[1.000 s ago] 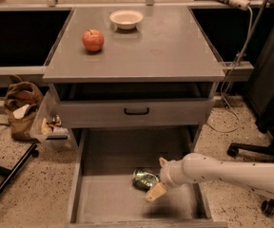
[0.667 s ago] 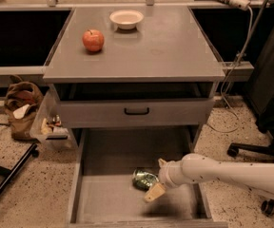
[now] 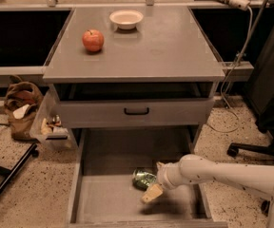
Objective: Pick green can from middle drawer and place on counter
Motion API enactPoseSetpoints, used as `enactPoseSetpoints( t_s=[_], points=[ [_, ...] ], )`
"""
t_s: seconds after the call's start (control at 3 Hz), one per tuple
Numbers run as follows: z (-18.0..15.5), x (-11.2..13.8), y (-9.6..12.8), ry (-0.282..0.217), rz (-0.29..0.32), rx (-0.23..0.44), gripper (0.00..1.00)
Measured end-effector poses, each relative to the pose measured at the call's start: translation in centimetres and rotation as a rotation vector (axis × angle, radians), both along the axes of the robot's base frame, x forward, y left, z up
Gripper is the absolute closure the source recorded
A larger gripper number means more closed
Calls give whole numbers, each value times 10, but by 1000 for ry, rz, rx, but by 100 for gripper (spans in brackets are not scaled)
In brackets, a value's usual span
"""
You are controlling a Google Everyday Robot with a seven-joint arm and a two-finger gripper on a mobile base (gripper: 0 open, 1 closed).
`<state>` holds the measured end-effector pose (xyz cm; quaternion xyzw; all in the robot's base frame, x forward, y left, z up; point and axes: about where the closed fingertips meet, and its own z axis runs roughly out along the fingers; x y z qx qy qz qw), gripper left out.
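The green can (image 3: 143, 178) lies on its side on the grey floor of the pulled-out middle drawer (image 3: 108, 198), near the middle. My gripper (image 3: 154, 180) reaches in from the right on a white arm, right against the can's right end. Its fingers stand apart, one tan fingertip (image 3: 151, 193) in front of the can and the other behind it, so the gripper is open around the can's end. The counter (image 3: 151, 51) is the flat grey top of the cabinet above.
A red apple (image 3: 93, 40) sits left of the counter's middle and a small white bowl (image 3: 126, 18) near the centre at the back. The drawer above, with a black handle (image 3: 136, 111), is slightly open and overhangs the middle drawer. A brown bag (image 3: 22, 109) and a clear bin (image 3: 51, 127) stand left of the cabinet, a chair base (image 3: 251, 151) right.
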<state>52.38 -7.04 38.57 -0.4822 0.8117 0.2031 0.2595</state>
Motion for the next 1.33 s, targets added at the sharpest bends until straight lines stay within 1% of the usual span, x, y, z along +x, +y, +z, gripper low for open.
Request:
enactPoseSetpoints(
  t_s=[0.33, 0.67, 1.0, 1.33],
  points=[
    [-1, 0, 0, 1, 0, 1, 18],
    [-1, 0, 0, 1, 0, 1, 43],
    [-1, 0, 0, 1, 0, 1, 65],
    [30, 10, 2, -26, 32, -47, 88]
  ],
)
